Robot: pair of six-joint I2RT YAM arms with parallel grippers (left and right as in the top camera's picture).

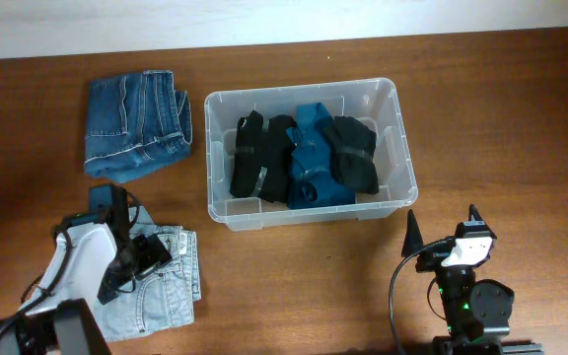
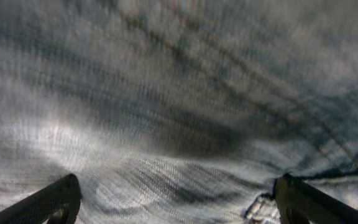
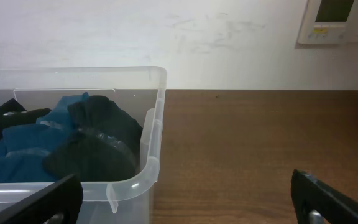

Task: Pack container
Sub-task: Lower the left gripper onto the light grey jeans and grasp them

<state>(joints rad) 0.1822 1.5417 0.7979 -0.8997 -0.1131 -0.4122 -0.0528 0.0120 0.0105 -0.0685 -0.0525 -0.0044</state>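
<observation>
The container is a clear plastic bin in the middle of the table, holding black and blue folded garments. My left gripper is open and pressed down over a folded pair of light jeans at the front left. The left wrist view is filled by that pale denim, blurred, with both fingertips spread wide on it. My right gripper stands open just in front of the container's near right corner, with nothing between its fingers.
A folded pair of dark blue jeans lies at the back left, beside the container. Bare wooden table stretches to the right of the bin up to a pale wall.
</observation>
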